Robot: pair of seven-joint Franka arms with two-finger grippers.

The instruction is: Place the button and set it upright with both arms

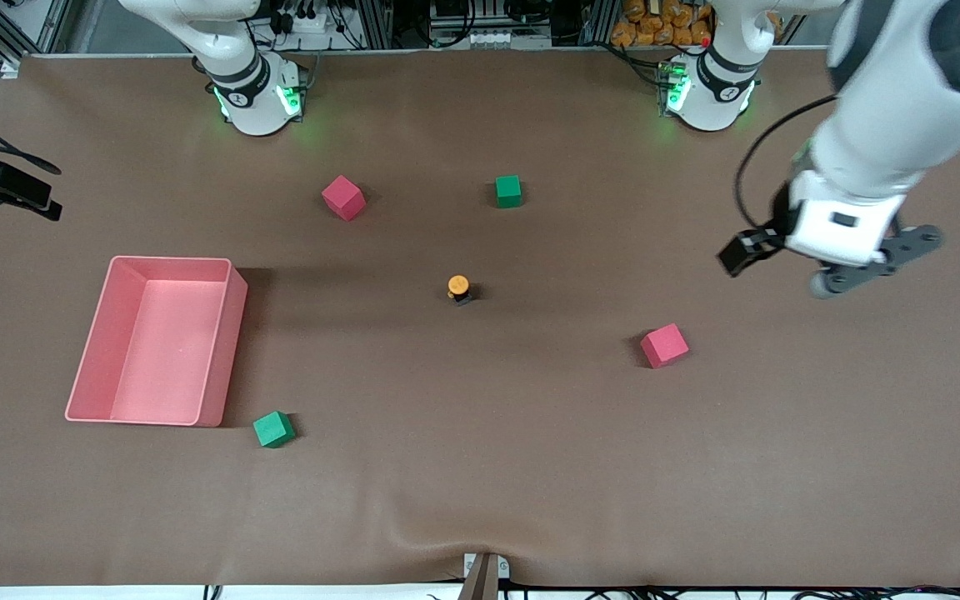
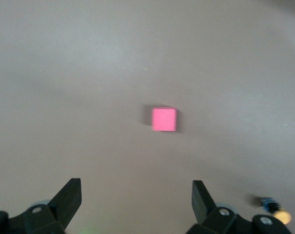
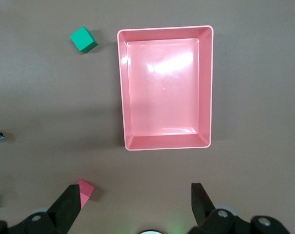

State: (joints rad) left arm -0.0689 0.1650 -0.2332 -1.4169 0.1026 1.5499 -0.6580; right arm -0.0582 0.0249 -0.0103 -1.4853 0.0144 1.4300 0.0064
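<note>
- The button (image 1: 458, 288) stood upright on the brown table cover (image 1: 480, 467) near the table's middle, its round orange cap on top of a small dark base, touched by neither arm.
- That posture matched what the task asks. The same scene would fit a button already set down and righted, or one that stood so without being handled; the views did not settle which, so no next move could be prescribed.
- The left gripper (image 2: 137, 202) hung in the air toward the left arm's end of the table, away from the button, with its fingers spread wide and nothing between them. Its wrist view showed a pink block (image 2: 164, 119) below it on the cover.
- The right gripper (image 3: 136, 202) was at the left edge of the front view; its own wrist view showed it high over the pink tray (image 3: 164, 146), fingers likewise spread and holding nothing.
- The tray was a rectangular, smooth, glossy plastic bin with rounded corners, lying toward the right arm's end from the button.
- Four matte cubes lay well apart around the button: a pink block (image 1: 343, 197) and a green block (image 1: 508, 191) farther from the camera, and a second green block (image 1: 273, 429) and the pink block nearer.
- The cover appeared matte, with a slight ripple at its near edge.
</note>
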